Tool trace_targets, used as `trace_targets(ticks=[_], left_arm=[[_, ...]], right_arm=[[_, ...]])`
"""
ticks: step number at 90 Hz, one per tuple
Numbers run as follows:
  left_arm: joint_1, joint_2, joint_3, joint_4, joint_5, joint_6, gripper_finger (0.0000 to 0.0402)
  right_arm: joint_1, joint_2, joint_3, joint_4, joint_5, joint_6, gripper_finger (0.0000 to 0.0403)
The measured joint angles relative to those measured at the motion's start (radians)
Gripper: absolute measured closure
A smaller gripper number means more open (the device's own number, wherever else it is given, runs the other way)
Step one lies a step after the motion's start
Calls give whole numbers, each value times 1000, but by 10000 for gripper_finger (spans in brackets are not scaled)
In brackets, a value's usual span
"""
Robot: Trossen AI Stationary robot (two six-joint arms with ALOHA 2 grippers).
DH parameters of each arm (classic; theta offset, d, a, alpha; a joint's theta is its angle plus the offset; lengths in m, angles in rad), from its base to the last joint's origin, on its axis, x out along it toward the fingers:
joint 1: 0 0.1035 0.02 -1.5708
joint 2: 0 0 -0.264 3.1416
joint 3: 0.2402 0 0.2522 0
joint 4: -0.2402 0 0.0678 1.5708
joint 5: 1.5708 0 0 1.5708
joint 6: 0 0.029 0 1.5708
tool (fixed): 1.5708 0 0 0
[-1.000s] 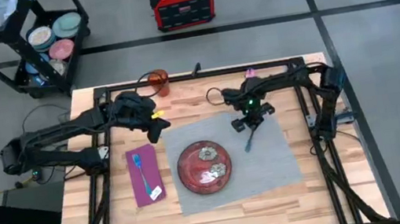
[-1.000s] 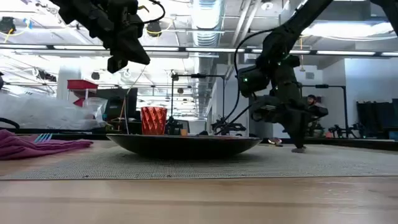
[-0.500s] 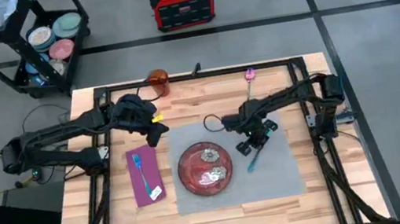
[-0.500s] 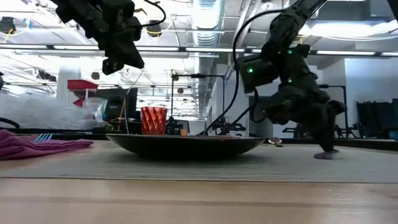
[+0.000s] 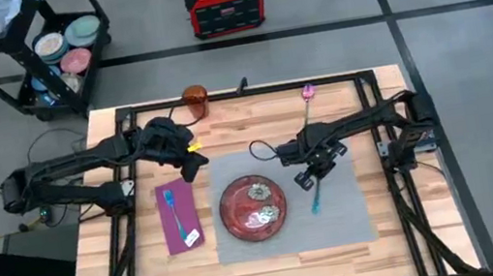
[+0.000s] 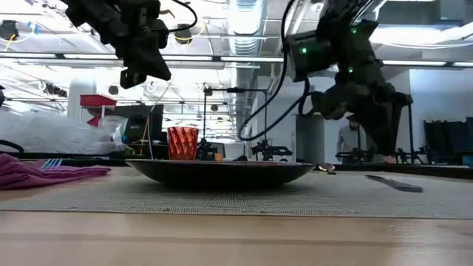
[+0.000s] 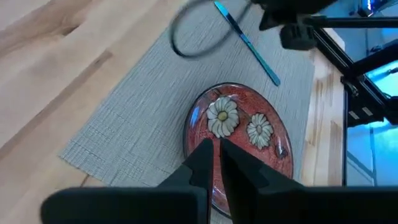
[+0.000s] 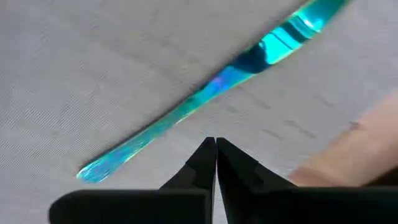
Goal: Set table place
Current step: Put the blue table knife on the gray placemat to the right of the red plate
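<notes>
On the table [image 5: 277, 275] lies a grey placemat [image 5: 346, 211] with a red flowered plate [image 5: 253, 206] on its left half. A teal knife [image 5: 316, 196] lies flat on the mat, right of the plate. My right gripper [image 8: 216, 144] hangs shut just above the knife [image 8: 205, 93], clear of it. My left gripper [image 5: 193, 158] hovers shut over the mat's far left corner; its wrist view looks down on the plate [image 7: 239, 134]. A purple napkin [image 5: 180, 216] with a blue fork [image 5: 175, 210] on it lies left of the mat. An orange cup [image 5: 194, 97] and a pink utensil [image 5: 308, 95] rest near the far edge.
A black frame [image 5: 249, 91] runs around the tabletop. Beyond the far left corner stands a black cart [image 5: 57, 49] stacked with dishes, and a red box [image 5: 224, 2] sits on the floor behind the table. Bare mat shows right of the knife.
My right gripper has carried the teal knife toward the table's near edge, lowered its tip onto the mat, let go and risen. The knife now lies flat on the mat right of the plate. My left gripper has kept still.
</notes>
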Motion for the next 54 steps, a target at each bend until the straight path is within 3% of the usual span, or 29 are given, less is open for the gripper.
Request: trace_targets(ticks=[54], left_arm=[[-4,0,0,1,-10,-12,391]], right_arm=[[-295,3,-68,68,27,-157,403]])
